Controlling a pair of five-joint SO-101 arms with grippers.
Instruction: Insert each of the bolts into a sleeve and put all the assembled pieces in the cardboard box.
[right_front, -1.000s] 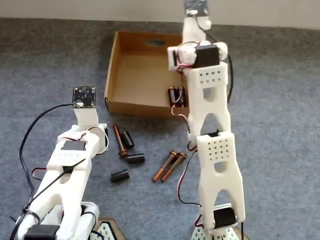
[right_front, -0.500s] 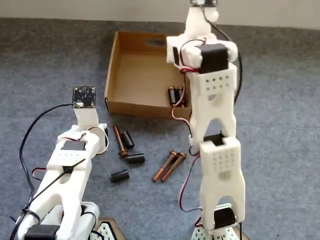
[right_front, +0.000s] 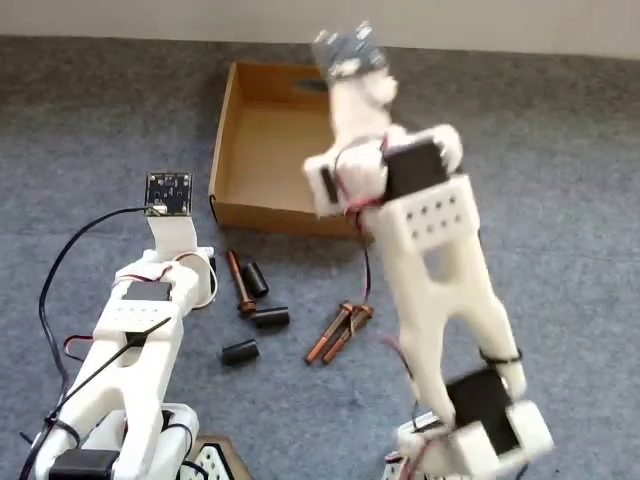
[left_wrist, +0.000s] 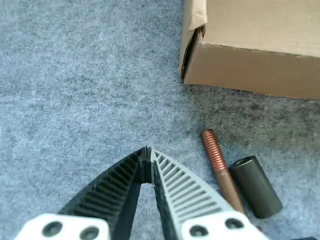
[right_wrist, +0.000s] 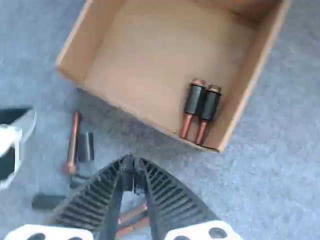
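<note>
The cardboard box (right_wrist: 239, 95) holds two assembled pieces (right_wrist: 200, 106) lying side by side near its front wall. My right gripper (right_wrist: 129, 167) is shut and empty above the carpet just in front of the box (right_front: 262, 140). My left gripper (left_wrist: 149, 156) is shut with nothing in it, low over the carpet near the box's corner (left_wrist: 192, 45). Beside it lie a copper bolt (left_wrist: 220, 165) and a black sleeve (left_wrist: 255, 186). On the carpet are that bolt (right_front: 240, 283), a pair of bolts (right_front: 340, 332) and three loose sleeves (right_front: 257, 278) (right_front: 270, 318) (right_front: 240, 351).
The right arm (right_front: 430, 250) leans across the box's front right corner and covers it in the high view. The left arm (right_front: 140, 340) stands at the lower left. Grey carpet (right_front: 110, 120) lies open left of the box.
The right arm has swung left and back from over the box toward the loose parts, now covering the assembled pieces in the high view. The left arm has not moved.
</note>
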